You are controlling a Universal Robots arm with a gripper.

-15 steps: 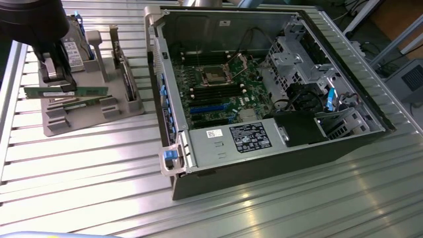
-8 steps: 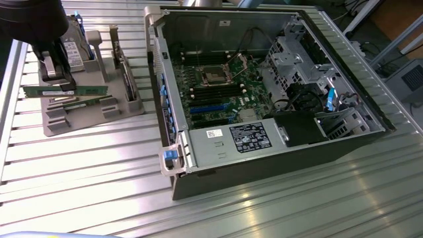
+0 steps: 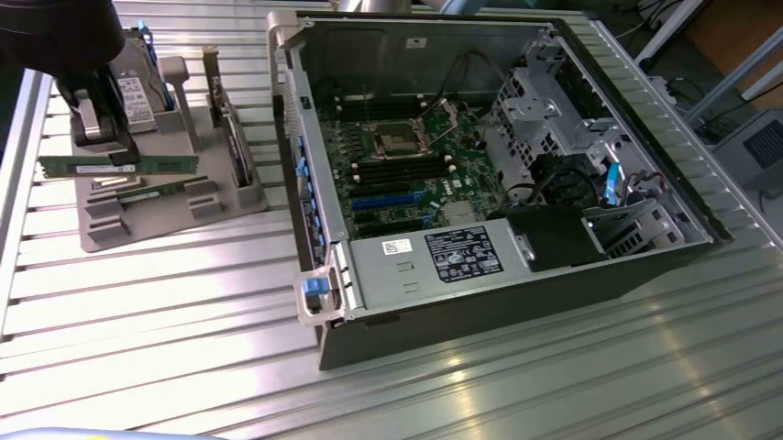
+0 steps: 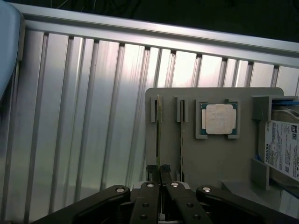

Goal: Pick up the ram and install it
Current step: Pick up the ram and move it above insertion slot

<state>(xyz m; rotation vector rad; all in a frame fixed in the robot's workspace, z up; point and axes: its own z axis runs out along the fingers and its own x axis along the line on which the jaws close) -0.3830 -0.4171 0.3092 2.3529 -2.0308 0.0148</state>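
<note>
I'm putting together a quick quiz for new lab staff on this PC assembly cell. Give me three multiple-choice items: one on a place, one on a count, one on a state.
1. The CPU lies:
A) in the grey holder
B) on the bare table
C) on top of the case

2. How many ram sticks are at the holder?
A) one
B) two
C) four

3. The jaws are:
A) open over the case
B) shut on a ram stick
C) shut on the hard drive

Answers:
1. A, it sits in a square pocket of the holder.
2. B, the held ram is in the jaws and a second ram stands in the holder.
3. B, the wrist view shows both jaws pressed against the stick's thin edge.
</note>
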